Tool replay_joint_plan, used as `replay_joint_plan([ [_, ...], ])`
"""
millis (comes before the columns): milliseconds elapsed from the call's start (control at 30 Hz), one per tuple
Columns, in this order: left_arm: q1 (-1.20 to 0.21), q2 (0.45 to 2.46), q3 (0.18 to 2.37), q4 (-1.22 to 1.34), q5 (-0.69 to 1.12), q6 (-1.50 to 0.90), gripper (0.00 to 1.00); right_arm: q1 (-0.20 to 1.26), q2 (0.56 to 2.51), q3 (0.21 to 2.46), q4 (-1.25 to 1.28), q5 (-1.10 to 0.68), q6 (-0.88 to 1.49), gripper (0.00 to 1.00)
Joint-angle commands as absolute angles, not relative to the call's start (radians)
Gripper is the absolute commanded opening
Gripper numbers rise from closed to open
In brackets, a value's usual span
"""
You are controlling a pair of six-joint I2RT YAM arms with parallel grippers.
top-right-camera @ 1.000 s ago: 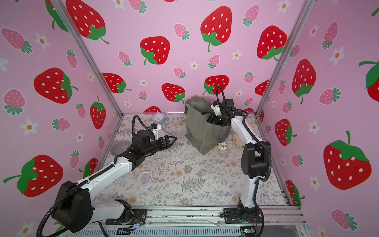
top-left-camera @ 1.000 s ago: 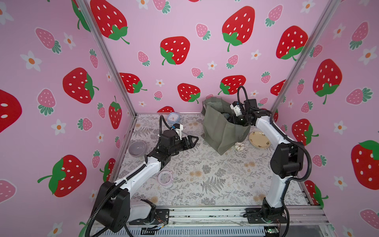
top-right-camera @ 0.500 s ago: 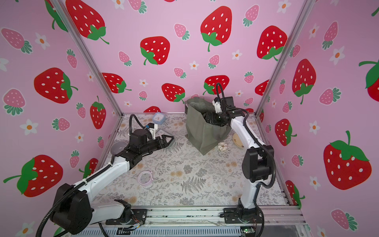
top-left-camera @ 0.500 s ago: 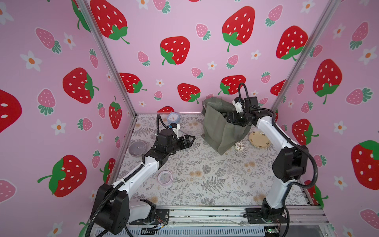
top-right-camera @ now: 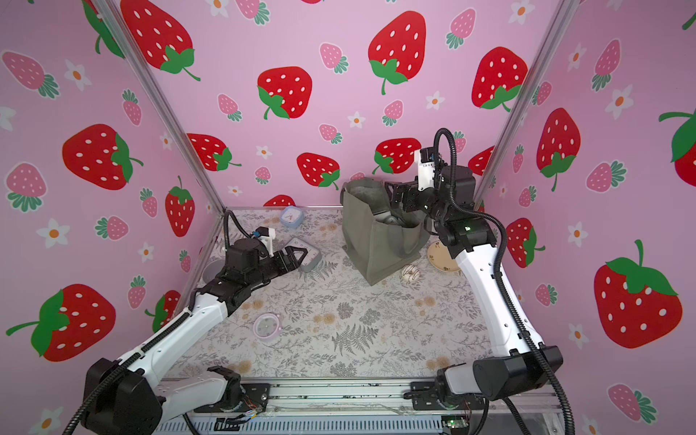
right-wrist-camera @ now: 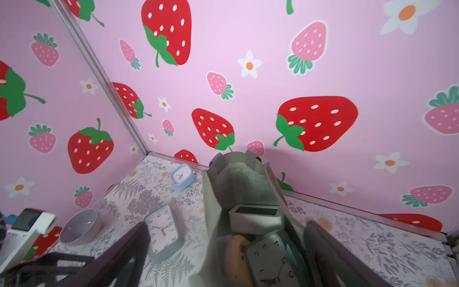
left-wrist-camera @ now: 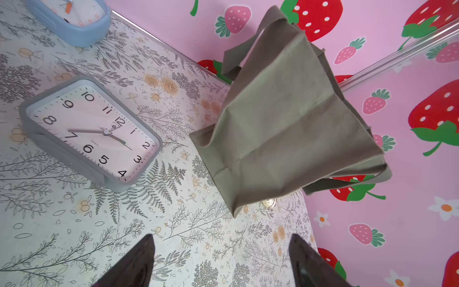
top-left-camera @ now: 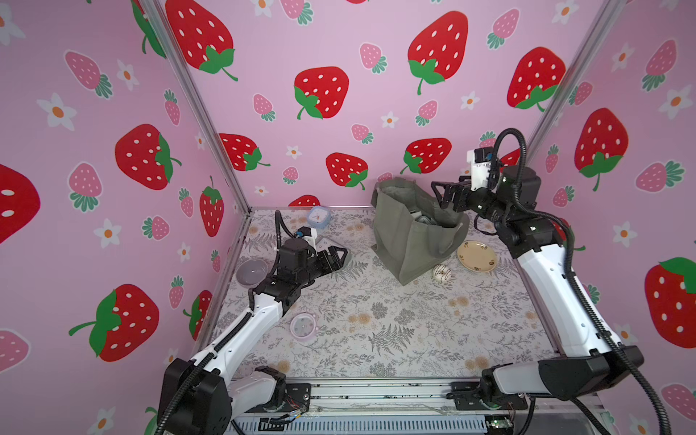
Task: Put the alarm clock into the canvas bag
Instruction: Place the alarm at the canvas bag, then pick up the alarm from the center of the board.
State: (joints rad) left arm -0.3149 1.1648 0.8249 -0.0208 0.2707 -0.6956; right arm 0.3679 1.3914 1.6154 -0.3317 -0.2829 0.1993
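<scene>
The grey-green canvas bag [top-left-camera: 410,241] [top-right-camera: 380,241] [left-wrist-camera: 285,129] stands open at the back of the mat. Inside it lie a white digital clock [right-wrist-camera: 255,218] and a white-faced clock [right-wrist-camera: 270,261]. My right gripper [top-left-camera: 440,196] [top-right-camera: 391,192] [right-wrist-camera: 226,231] hangs open just above the bag's mouth, holding nothing. A grey rectangular alarm clock [top-right-camera: 310,258] [left-wrist-camera: 92,131] [right-wrist-camera: 164,231] lies face up on the mat. My left gripper [top-left-camera: 341,256] [top-right-camera: 301,256] [left-wrist-camera: 221,239] is open and empty, hovering well above the mat, on the near side of that clock.
A small blue clock [top-left-camera: 318,216] [left-wrist-camera: 72,15] stands by the back wall. A pink round clock [top-left-camera: 303,325] lies front left, and a grey bowl [top-left-camera: 251,270] sits at the left wall. A yellow plate [top-left-camera: 476,256] and a donut [top-left-camera: 441,273] lie right of the bag.
My right gripper has opened and risen a little above the bag's mouth. My left gripper has drawn back slightly to the left, away from the bag.
</scene>
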Motion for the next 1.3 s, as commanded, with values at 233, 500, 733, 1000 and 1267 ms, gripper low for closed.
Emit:
replay_joint_plan([
  [233, -0.108, 1.234, 0.66, 0.203, 0.372, -0.949, 0.87, 0.682, 1.614, 1.547, -0.323, -0.362, 0.084, 1.0],
  [500, -0.032, 1.394, 0.637, 0.369, 0.46, -1.014, 0.86, 0.758, 1.965, 1.764, -0.325, -0.301, 0.112, 0.99],
  [733, -0.004, 1.552, 0.691, 0.437, 0.468, -1.025, 0.8, 0.768, 2.28, 2.053, -0.392, -0.331, 0.12, 0.73],
  [1000, 0.002, 1.683, 0.735, 0.549, 0.502, -1.027, 0.74, 0.776, 2.488, 2.255, -0.408, -0.353, 0.149, 0.64],
  [1267, 0.003, 1.772, 0.807, 0.541, 0.509, -1.032, 0.72, 0.778, 2.581, 2.329, -0.4, -0.346, 0.149, 0.71],
])
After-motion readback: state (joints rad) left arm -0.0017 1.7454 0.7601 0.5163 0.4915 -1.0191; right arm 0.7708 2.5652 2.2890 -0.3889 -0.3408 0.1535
